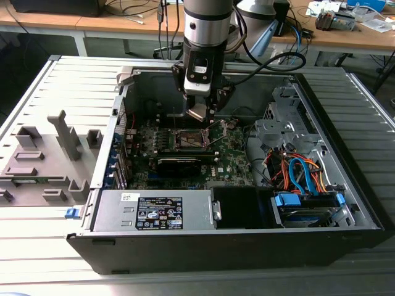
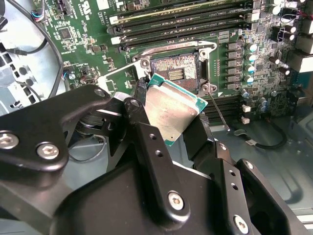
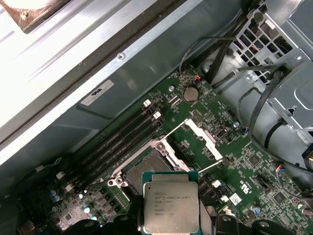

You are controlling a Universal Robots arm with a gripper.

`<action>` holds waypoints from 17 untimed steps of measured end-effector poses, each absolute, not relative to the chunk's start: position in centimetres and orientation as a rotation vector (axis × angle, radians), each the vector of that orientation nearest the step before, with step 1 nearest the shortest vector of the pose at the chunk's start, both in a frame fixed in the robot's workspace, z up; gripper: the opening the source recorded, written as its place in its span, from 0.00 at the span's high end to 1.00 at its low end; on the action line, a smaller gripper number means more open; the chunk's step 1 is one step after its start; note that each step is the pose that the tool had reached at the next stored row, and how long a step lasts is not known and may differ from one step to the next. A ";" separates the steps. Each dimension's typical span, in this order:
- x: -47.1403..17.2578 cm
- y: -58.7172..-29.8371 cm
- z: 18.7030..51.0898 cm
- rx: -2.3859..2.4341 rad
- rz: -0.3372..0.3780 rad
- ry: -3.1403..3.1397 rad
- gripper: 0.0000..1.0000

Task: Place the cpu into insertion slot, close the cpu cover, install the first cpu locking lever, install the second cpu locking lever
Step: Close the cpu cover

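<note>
Hand (image 1: 200,112) first: it is clamped on the small flat square cpu with the silvery-grey metal top (image 3: 170,205), and in the second wrist view I can see its black fingers (image 2: 138,115) pressing on two opposite edges of the chip. From there I go down by size. The wide grey ribbed metal bench (image 1: 55,246) carries the open black desktop computer case (image 1: 345,234), which lies on its side, and the arm reaches into it from above. A grey moulded fixture tray (image 1: 43,166) sits on the bench at the exterior view's left, just outside the case. Inside the case lies the green circuit board (image 1: 231,157), with its long black memory slots (image 2: 181,24) running alongside the socket. The insertion slot, a square dark-centred socket with a metal rim (image 2: 176,73), lies bare with its contact field showing. The cpu cover, a thin silvery-grey metal frame with a large window (image 3: 203,139), stands swung open at one side of the slot. I see the cpu held tilted, one corner lower than the rest, over the near edge of the slot and not seated in it. A thin metal locking lever (image 2: 220,112) sticks out beside the slot, unlatched.
</note>
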State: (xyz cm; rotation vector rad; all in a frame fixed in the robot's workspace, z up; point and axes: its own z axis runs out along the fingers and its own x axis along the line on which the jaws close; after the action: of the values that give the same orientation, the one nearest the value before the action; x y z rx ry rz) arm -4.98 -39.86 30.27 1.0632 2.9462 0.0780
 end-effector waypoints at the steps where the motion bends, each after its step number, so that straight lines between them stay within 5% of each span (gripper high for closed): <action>1: -5.0 -39.9 30.3 1.065 0.078 2.945 0.45; 17: -5.0 -39.9 30.2 1.115 0.038 2.917 0.45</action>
State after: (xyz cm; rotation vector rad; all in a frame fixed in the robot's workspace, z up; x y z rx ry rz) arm -4.98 -39.86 30.22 1.1145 2.9169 0.0382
